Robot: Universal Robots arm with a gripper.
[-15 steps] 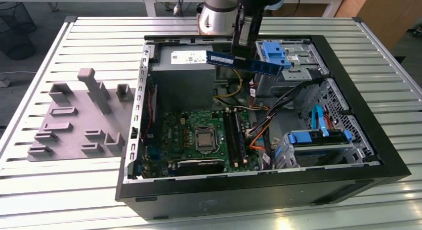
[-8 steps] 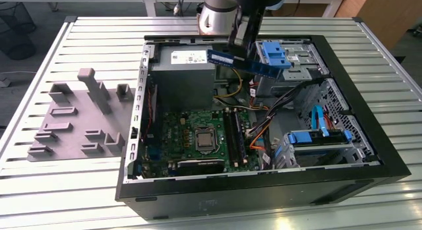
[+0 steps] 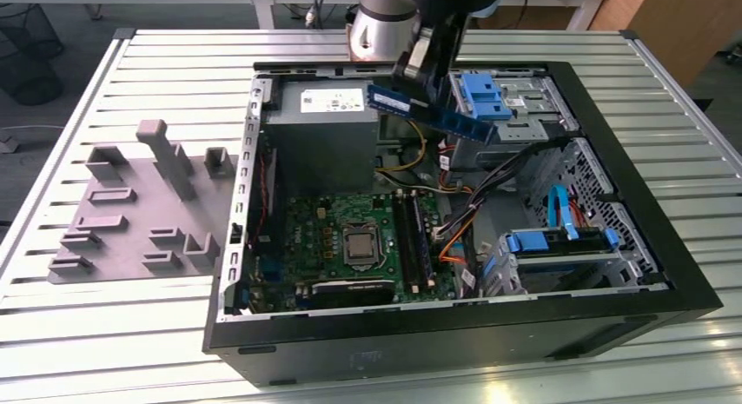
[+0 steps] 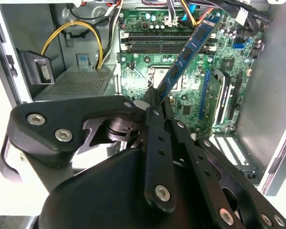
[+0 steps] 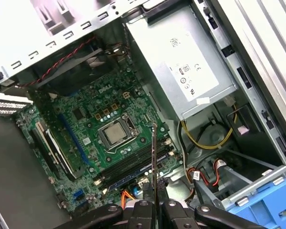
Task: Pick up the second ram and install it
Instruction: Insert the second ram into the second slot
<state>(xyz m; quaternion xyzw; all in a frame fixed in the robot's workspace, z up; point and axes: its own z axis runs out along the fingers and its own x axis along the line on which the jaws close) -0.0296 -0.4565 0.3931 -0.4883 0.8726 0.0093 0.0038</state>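
Our arm [image 3: 388, 22] reaches straight down, and our hand [image 3: 420, 87] hangs in the air, its two fingers pinched together on the memory stick [image 3: 464, 124].

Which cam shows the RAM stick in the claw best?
Second wrist view: the RAM stick shows its chip face, running out from the claw over the motherboard. Exterior view shows it tilted above the open case. First wrist view sees it edge-on, a thin line.
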